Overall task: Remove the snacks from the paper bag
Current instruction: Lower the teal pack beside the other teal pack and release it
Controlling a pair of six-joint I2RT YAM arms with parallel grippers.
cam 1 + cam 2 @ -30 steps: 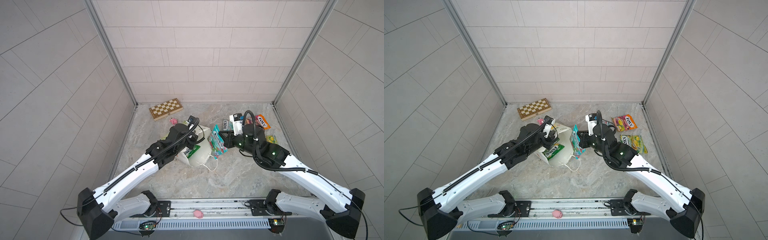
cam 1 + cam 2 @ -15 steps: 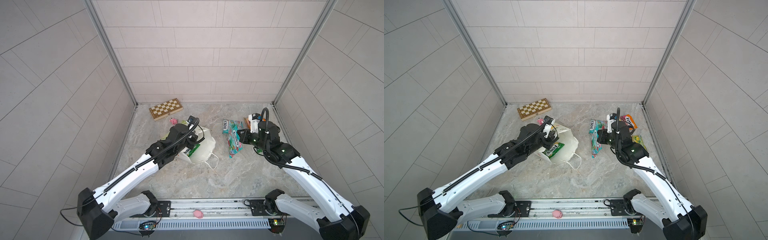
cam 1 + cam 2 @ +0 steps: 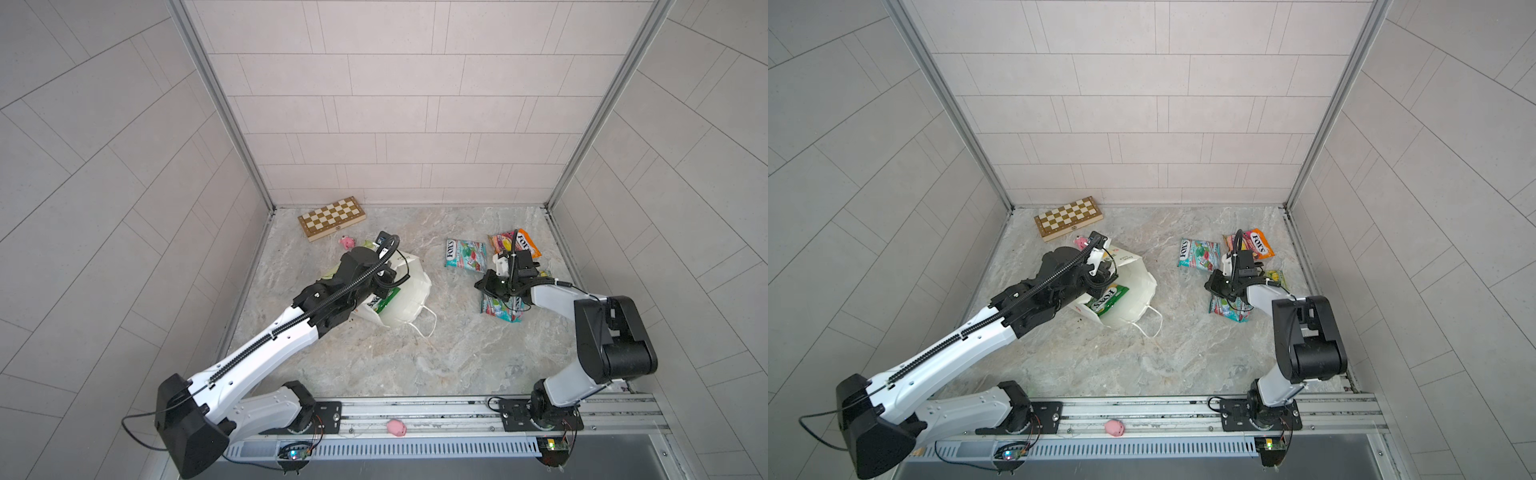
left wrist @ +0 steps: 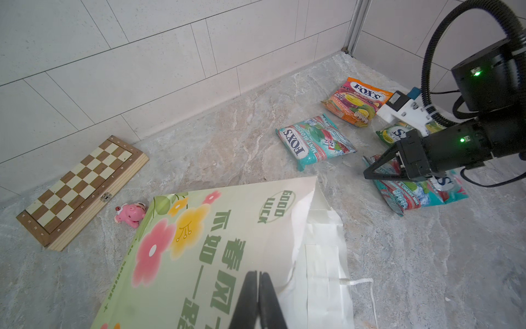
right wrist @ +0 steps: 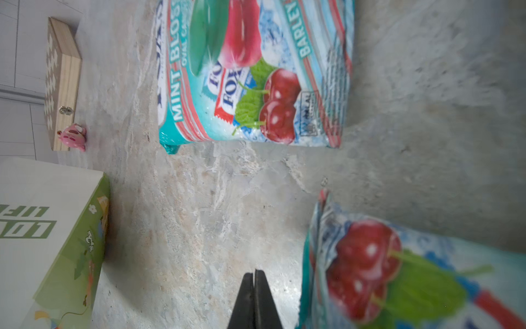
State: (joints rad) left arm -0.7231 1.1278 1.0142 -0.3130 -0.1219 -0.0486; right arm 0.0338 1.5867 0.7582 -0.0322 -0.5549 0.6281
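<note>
The white paper bag [image 3: 409, 286] [image 3: 1133, 282] lies on its side, a green snack packet [image 3: 384, 300] [image 3: 1106, 300] showing in its mouth. My left gripper [image 4: 257, 275] is shut, tips against the bag's printed wall [image 4: 216, 242]. Several snacks lie at the right: a teal packet [image 3: 465, 254] [image 5: 250, 74], an orange one [image 3: 1254, 245] [image 4: 355, 99], and a green-yellow one [image 4: 391, 134] partly behind the right arm. My right gripper [image 5: 254, 272] [image 4: 365, 175] is shut and empty beside a second teal packet [image 3: 500, 307] [image 5: 398, 270].
A wooden chessboard [image 3: 332, 218] lies at the back left, with a pink toy pig [image 3: 346, 242] between it and the bag. Another pink pig [image 3: 395, 428] sits on the front rail. Tiled walls close in the left, back and right sides.
The right arm swung from the bag's mouth to the right with a teal packet. That packet now lies on the floor, out of the fingers. The left arm has stayed put.
</note>
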